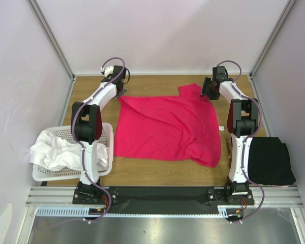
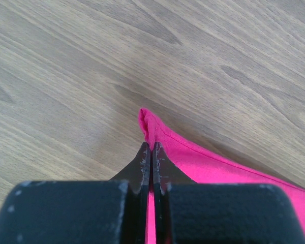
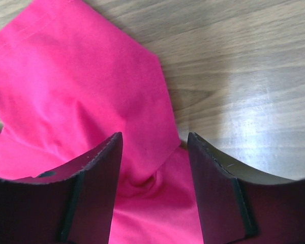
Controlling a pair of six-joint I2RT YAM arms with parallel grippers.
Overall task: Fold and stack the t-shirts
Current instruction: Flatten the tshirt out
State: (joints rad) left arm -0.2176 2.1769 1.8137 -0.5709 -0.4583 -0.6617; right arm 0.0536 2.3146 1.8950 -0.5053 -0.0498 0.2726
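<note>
The crimson-pink t-shirt [image 1: 165, 127] lies spread on the wooden table between the arms. My left gripper [image 1: 121, 94] is at its far left corner. In the left wrist view it [image 2: 151, 146] is shut on the pink hem [image 2: 218, 168], with fabric pinched between the jaws. At the far right corner, by the sleeve, is my right gripper [image 1: 208, 95]. In the right wrist view its jaws [image 3: 153, 136] stand apart over a raised fold of pink cloth [image 3: 81, 76], not pressing it. A folded black t-shirt [image 1: 269, 160] lies at the near right. White t-shirts [image 1: 53, 150] are heaped in the basket.
The white perforated basket [image 1: 105, 133] stands at the near left beside the left arm. Grey walls with metal frame posts close in the table on three sides. Bare wood [image 1: 162, 173] runs along the near edge in front of the pink shirt.
</note>
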